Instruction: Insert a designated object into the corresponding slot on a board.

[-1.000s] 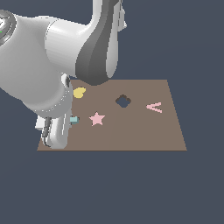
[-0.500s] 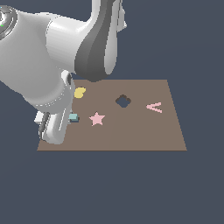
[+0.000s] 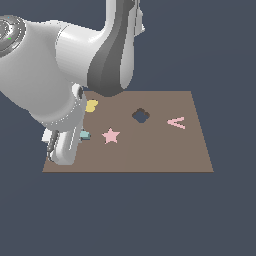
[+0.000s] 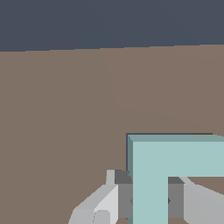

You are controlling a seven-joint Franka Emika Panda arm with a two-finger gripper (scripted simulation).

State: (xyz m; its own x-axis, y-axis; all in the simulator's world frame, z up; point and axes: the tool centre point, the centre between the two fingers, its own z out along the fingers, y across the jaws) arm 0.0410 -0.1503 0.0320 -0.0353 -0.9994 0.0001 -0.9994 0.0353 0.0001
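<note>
At lower left of the exterior view: teal L-shaped block [image 3: 85, 135] gripped over the board [image 3: 165, 155].
We see the jaws pinching the block's vertical leg in the wrist view, block [image 4: 175, 170] filling its lower right, a dark edge showing along its outline. We judge insertion is in hand; next, we lower it squarely, then release.

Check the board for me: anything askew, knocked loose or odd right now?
Nothing stands out. The teal L-shaped block sits between the gripper fingers, square to a dark edge beneath it. The pink star, pink V and yellow piece lie flat on the board.
</note>
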